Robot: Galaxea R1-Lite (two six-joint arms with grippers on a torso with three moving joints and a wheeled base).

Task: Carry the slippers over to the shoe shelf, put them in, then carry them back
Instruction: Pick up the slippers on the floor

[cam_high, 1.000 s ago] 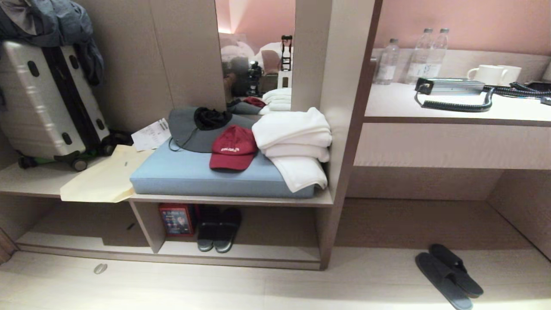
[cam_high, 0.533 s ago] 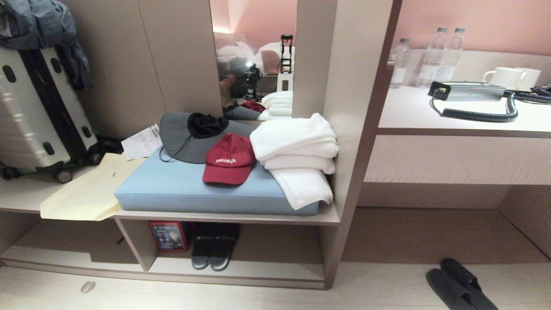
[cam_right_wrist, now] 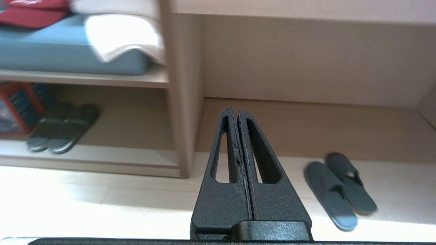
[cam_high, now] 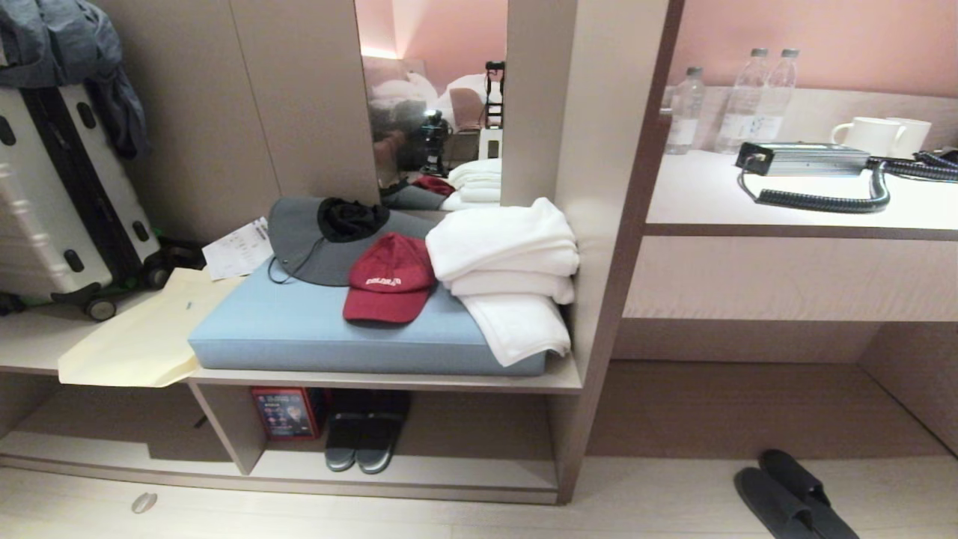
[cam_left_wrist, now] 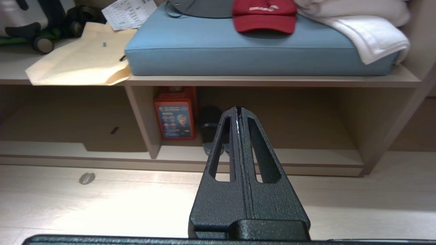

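Observation:
The slippers (cam_high: 793,498), a flat dark grey pair, lie side by side on the pale floor at the lower right, under the desk; the right wrist view shows the slippers (cam_right_wrist: 335,190) too. The shoe shelf (cam_high: 449,473) is the low beige cubby under the bench, left of them. My right gripper (cam_right_wrist: 234,110) is shut and empty, held above the floor between shelf and slippers. My left gripper (cam_left_wrist: 237,109) is also shut and empty, facing the shoe shelf (cam_left_wrist: 306,156). Neither gripper shows in the head view.
Another dark pair of shoes (cam_high: 359,442) and a red box (cam_high: 287,412) stand inside the cubby. On the bench above lie a blue cushion (cam_high: 299,329), a red cap (cam_high: 385,281) and white towels (cam_high: 509,262). A suitcase (cam_high: 52,202) stands far left. The desk (cam_high: 786,217) carries bottles and mugs.
The whole head view has shifted: the furniture looks larger and sits lower, so the camera has come closer. None of the things has moved on its own.

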